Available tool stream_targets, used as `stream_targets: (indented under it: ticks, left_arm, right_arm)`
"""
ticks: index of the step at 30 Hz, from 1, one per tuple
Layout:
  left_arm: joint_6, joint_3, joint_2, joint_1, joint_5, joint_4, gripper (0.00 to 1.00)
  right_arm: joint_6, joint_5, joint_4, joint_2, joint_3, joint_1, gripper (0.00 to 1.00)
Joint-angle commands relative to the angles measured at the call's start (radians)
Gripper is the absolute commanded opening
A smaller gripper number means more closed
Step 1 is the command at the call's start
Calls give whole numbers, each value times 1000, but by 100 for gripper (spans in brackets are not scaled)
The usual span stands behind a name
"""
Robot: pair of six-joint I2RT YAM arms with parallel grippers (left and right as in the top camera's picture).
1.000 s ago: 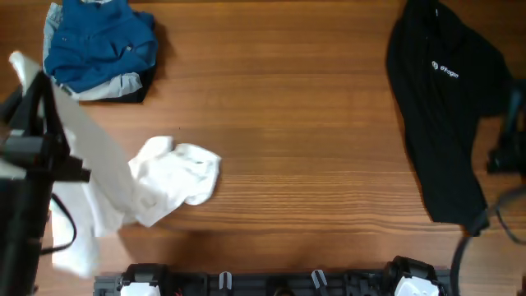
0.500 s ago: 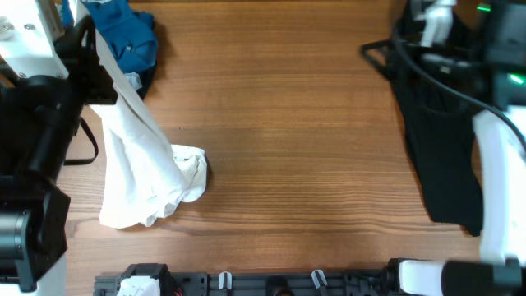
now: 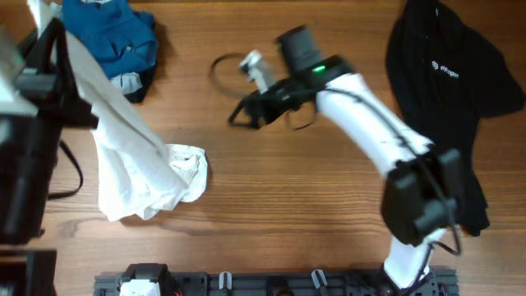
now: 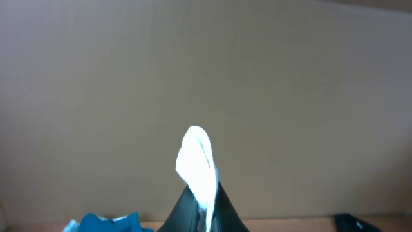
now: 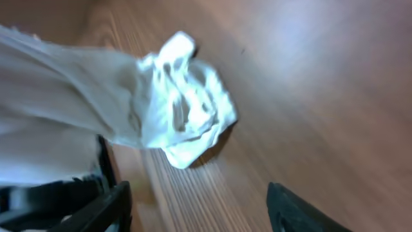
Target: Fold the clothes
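Observation:
My left gripper point(image 3: 49, 31) is raised at the far left and shut on a pinch of the white T-shirt point(image 3: 131, 156). The shirt hangs from it down to a crumpled heap on the table. In the left wrist view the fingers point(image 4: 222, 209) clamp a white tuft point(image 4: 196, 158) that sticks out past them. My right gripper point(image 3: 242, 111) reaches over the middle of the table, pointing left toward the heap, open and holding nothing. Its wrist view shows the bunched white cloth point(image 5: 183, 109) ahead of the spread gripper point(image 5: 199, 209). A black shirt point(image 3: 444, 90) with a small white logo lies at the right.
A pile of blue and pale-blue garments point(image 3: 111, 37) sits at the back left corner, behind the hanging shirt. The right arm point(image 3: 370, 131) crosses the table from the front right. A black rail point(image 3: 271, 284) runs along the front edge.
The right arm has swung from the right edge to the table's middle and its jaws have opened. The left gripper stays shut on the raised white shirt, whose heap barely shifted.

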Motion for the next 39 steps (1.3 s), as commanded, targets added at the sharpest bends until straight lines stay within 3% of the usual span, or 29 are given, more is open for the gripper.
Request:
stream_targets:
  ticks: [1, 8, 12, 21, 27, 28, 33, 39]
  left_arm:
    - [9, 9, 1, 7, 8, 10, 4]
    - [10, 9, 1, 7, 8, 8, 4]
    - [13, 9, 1, 7, 8, -2, 4]
    - [14, 9, 3, 7, -43, -23, 4]
    - [16, 9, 6, 7, -56, -35, 4]
    - [16, 9, 6, 7, -56, -37, 4]
    - [16, 9, 6, 7, -58, -51, 4]
    - [16, 9, 6, 7, -68, -68, 4]
  right_arm:
    - [-16, 143, 55, 76, -3, 113, 71]
    - [-18, 322, 167, 121, -3, 240, 80]
    - [-17, 369, 248, 163, -3, 277, 79]
    - [-72, 341, 252, 264, -3, 327, 73]
    - [-103, 486, 257, 277, -3, 402, 72]
    - [-104, 504, 260, 277, -3, 411, 65]
    - [-91, 578, 267, 264, 10, 404, 5]
    - [-12, 648, 206, 185, 64, 286, 4]
